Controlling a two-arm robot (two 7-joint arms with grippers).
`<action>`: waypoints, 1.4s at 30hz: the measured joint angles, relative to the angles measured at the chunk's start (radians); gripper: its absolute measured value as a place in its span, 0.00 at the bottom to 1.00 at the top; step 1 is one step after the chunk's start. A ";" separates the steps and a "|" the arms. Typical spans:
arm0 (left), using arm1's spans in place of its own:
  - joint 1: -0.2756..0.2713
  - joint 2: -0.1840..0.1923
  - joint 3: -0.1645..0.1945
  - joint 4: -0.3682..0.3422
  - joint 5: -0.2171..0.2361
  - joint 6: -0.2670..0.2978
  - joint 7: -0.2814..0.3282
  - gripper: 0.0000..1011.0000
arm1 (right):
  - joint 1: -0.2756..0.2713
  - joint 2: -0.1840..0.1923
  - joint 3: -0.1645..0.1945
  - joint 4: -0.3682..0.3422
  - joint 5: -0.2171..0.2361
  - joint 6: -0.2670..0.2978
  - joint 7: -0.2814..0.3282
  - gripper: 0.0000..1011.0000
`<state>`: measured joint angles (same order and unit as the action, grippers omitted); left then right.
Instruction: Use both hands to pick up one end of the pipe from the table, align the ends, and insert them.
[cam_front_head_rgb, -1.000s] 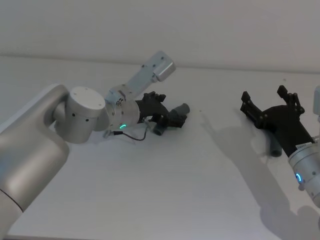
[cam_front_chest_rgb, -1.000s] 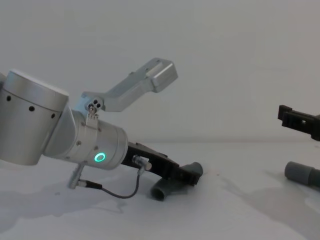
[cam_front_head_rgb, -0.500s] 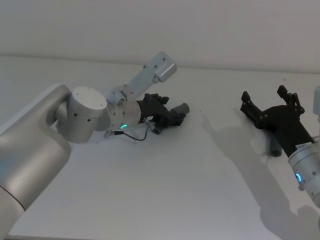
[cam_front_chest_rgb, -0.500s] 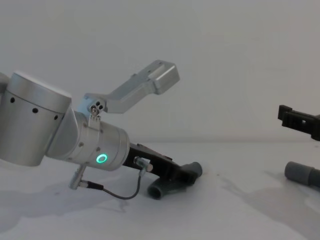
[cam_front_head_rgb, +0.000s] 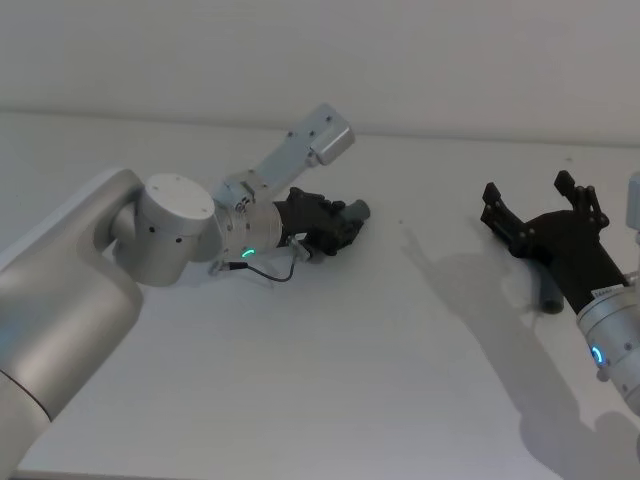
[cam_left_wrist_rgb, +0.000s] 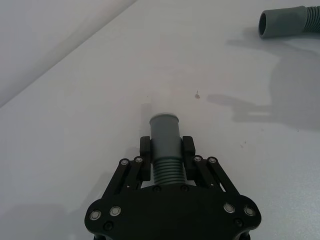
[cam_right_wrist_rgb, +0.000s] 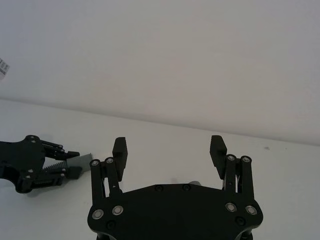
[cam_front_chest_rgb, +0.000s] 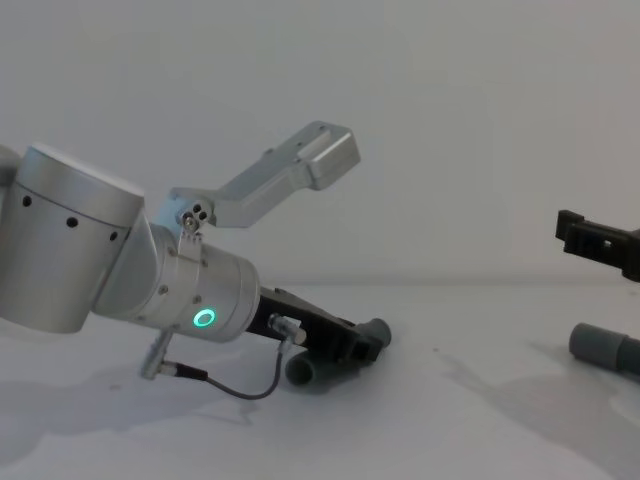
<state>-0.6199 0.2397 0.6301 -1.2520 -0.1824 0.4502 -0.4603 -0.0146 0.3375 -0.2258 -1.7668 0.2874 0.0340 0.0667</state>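
My left gripper (cam_left_wrist_rgb: 166, 150) is shut on the ribbed part of the curved dark grey pipe piece (cam_left_wrist_rgb: 165, 135), whose smooth end sticks out past the fingertips. From the head this gripper (cam_front_head_rgb: 335, 228) and its piece (cam_front_head_rgb: 357, 211) sit low over the table (cam_front_head_rgb: 330, 380) at the back left; from the chest the piece (cam_front_chest_rgb: 305, 370) hangs at or just above the surface. The straight grey piece (cam_front_head_rgb: 548, 295) lies on the table at the right, also as pipe (cam_front_chest_rgb: 605, 347) and pipe (cam_left_wrist_rgb: 285, 22). My right gripper (cam_front_head_rgb: 540, 205) hovers open above it, with gripper (cam_right_wrist_rgb: 169, 150) jaws wide apart.
A pale wall (cam_front_head_rgb: 320, 50) runs close behind the table's back edge. A thin black cable (cam_front_chest_rgb: 230, 385) loops under the left wrist. A small dark speck (cam_left_wrist_rgb: 198, 94) marks the surface between the two pipe pieces.
The left gripper has closed on the curved piece. The right arm has not moved.
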 joint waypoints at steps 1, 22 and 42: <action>0.000 0.000 0.000 0.000 0.000 0.000 0.000 0.35 | 0.000 0.000 0.000 0.000 0.000 0.000 0.000 0.99; -0.001 -0.001 0.000 0.002 0.001 -0.001 0.000 0.35 | 0.016 0.054 0.002 -0.003 -0.022 0.084 0.039 0.99; -0.001 -0.001 0.000 0.002 0.001 -0.001 0.000 0.35 | 0.063 0.111 0.049 0.002 0.027 0.380 0.111 0.99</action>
<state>-0.6207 0.2387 0.6301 -1.2501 -0.1812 0.4497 -0.4603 0.0481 0.4487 -0.1763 -1.7643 0.3148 0.4144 0.1774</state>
